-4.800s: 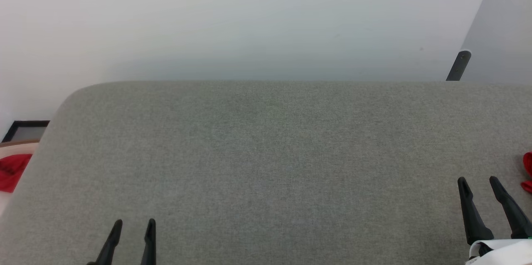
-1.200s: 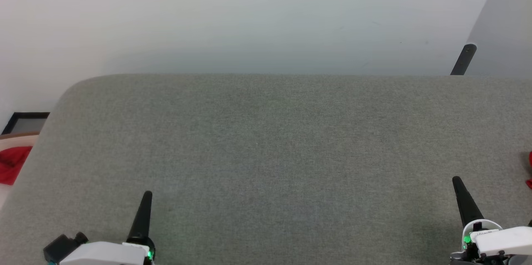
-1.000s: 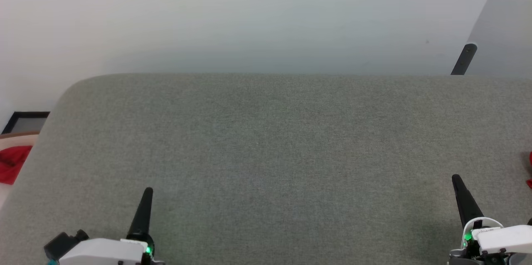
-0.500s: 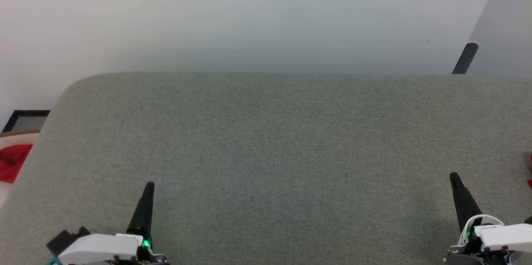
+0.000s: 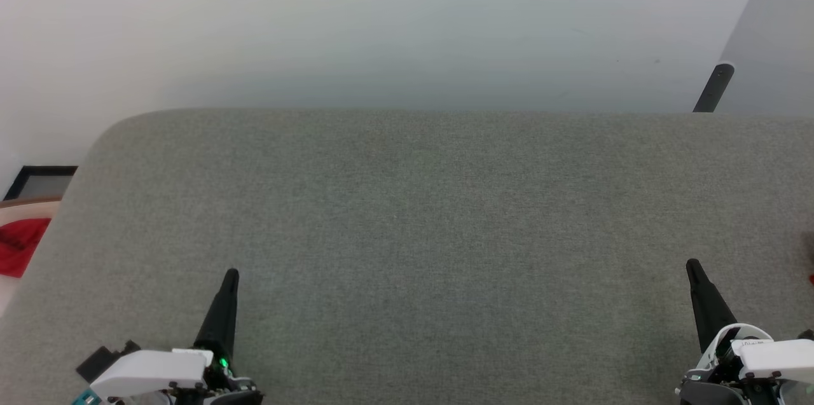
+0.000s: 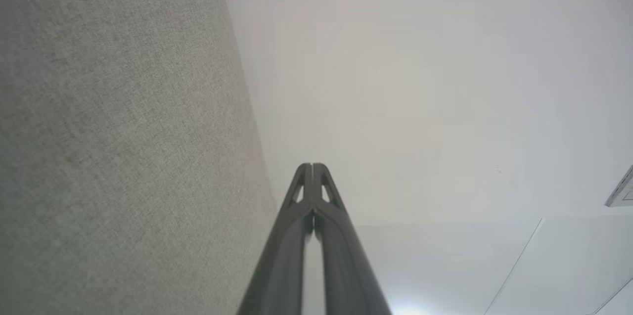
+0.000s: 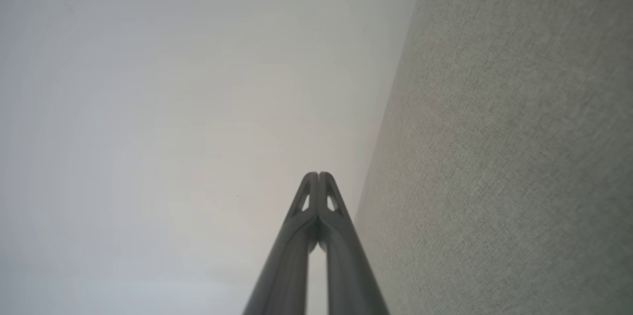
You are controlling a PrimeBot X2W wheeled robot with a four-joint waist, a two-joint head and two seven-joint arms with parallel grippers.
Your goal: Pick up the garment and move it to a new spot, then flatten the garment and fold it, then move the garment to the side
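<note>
Left gripper (image 5: pixel 230 274) and right gripper (image 5: pixel 690 264) fully closed, holding nothing, above the grey table (image 5: pixel 407 214). The garment (image 5: pixel 812 278) shows as a red sliver at the table's right edge, cropped; lettering indiscernible.

Over the gray fabric table (image 5: pixel 407 201), the left hand (image 5: pixel 230 275) and right hand (image 5: pixel 691 266) point forward, pinched closed and well apart. A red cloth (image 5: pixel 19 245) lies beyond the table's left edge.

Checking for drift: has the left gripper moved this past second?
Yes: the left gripper crept forward, toward the gray table's far edge, which barely shifted.
</note>
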